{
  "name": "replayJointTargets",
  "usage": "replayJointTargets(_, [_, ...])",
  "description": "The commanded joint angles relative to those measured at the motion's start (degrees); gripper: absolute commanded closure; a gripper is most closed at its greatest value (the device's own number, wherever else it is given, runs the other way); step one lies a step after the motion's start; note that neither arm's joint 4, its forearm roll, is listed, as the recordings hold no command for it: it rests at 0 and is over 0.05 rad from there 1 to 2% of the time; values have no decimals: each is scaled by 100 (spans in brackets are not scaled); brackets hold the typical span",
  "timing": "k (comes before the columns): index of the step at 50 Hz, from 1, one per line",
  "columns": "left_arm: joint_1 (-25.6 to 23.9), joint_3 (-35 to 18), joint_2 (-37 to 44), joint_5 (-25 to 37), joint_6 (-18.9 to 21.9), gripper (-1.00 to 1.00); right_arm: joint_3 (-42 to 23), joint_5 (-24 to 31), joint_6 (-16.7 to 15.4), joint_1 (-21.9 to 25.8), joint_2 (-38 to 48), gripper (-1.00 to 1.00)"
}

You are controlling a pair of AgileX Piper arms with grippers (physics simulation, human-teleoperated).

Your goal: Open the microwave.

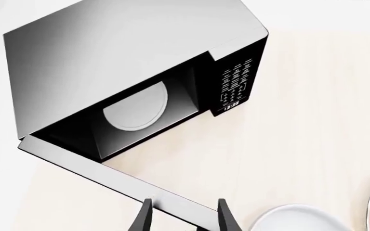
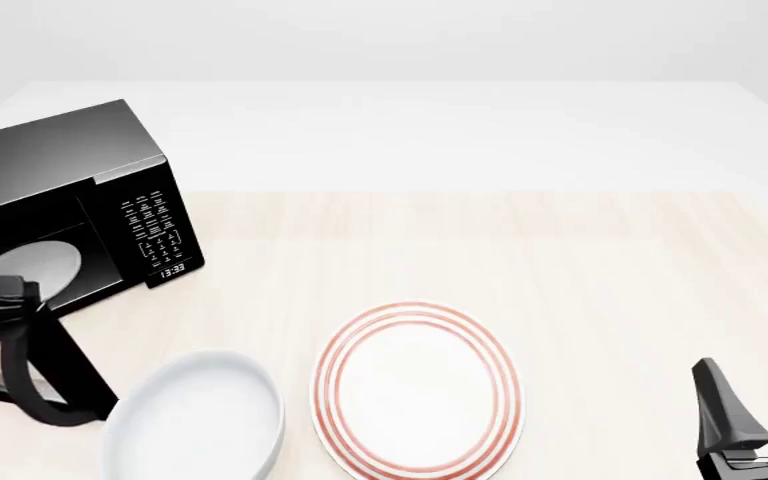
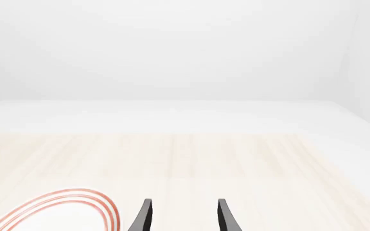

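Observation:
The glossy black microwave stands at the table's far left with its door swung wide open. A white turntable shows inside the cavity, and the keypad and clock face outward. My left gripper is open, its fingers straddling the free end of the door's edge. I cannot see whether they touch it, and the handle is hidden. In the front view the left gripper sits low in front of the cavity. My right gripper is open and holds nothing at the near right.
A white bowl sits near the front edge, just right of the left arm. A red-ringed plate lies beside it at front centre. The light wooden tabletop stretches right and back.

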Motion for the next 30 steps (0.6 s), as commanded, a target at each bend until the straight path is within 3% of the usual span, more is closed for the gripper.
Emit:
replayJointTargets(1, [135, 235, -51, 89, -80, -100, 0, 0, 0, 0, 1, -100])
replayJointTargets(30, [330, 434, -619, 440, -116, -100, 0, 0, -1, -1, 0, -100])
